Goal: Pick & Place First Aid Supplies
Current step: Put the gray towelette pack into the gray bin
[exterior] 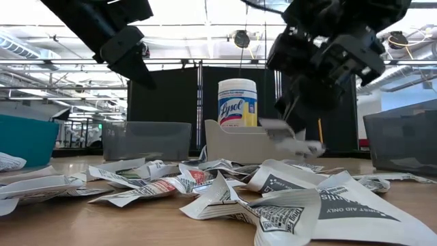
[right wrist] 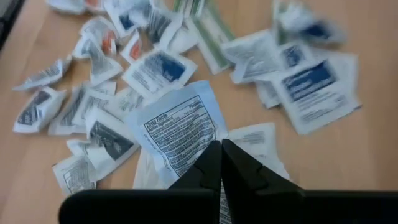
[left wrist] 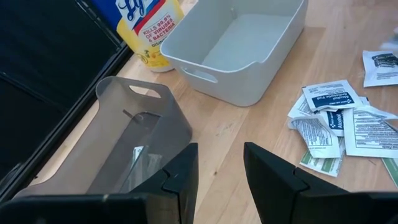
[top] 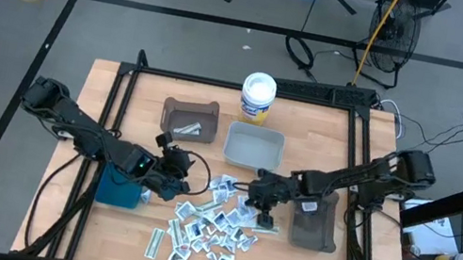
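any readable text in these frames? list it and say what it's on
"Lysol": round wipes tub, low view.
"KILLS 99.9% OF VIRUSES & BACTERIA": same tub, left wrist view.
"AID ONLY": nearest packet, low view.
"Drug Facts": packet at the right gripper; its fine print is too small.
Other packets' print: "Alcohol Pad" in the left wrist view; the rest mostly too blurred.

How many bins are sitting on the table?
4. A brown-grey bin toward the back left, a pale grey bin beside it near the white tub, a teal bin at the left, and a dark grey bin at the right, partly under the right arm.
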{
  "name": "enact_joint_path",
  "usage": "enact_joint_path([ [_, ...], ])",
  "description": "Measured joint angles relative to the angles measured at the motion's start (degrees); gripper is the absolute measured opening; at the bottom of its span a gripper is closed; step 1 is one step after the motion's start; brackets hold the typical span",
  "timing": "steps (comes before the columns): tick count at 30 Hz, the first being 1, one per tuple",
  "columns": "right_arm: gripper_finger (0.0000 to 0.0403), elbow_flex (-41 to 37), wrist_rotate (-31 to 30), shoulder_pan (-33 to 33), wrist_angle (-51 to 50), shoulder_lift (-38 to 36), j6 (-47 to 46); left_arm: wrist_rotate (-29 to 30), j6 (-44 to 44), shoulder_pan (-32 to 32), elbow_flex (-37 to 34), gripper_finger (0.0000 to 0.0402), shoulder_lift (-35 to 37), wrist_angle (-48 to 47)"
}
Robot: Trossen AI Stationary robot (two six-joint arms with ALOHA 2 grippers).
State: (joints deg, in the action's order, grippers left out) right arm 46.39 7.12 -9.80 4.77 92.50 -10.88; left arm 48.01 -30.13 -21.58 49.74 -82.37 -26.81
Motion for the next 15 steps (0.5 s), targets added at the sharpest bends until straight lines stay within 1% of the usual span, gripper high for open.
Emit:
enact_joint_path([
  [4, 0.0001, 0.04, 0.59, 0.02, 0.89, 0.38, -0.70, 0.00, 0.02, 0.00, 0.00, 0.0134, 0.00, -0.06],
  [6, 0.0010, 0.04, 0.64, 0.02, 0.67, 0.39, -0.62, 0.00, 0.02, 0.00, 0.00, 0.0133, 0.00, -0.11],
  [10, 0.0045, 0.04, 2.08, 0.02, 0.96, 0.42, -0.37, -0.02, -0.01, 0.00, 0.00, 0.0133, 0.00, -0.28],
  [15, 0.0096, 0.04, 2.16, 0.02, 0.00, 0.41, -0.27, -0.05, -0.18, -0.03, 0.00, 0.0134, 0.00, -0.38],
])
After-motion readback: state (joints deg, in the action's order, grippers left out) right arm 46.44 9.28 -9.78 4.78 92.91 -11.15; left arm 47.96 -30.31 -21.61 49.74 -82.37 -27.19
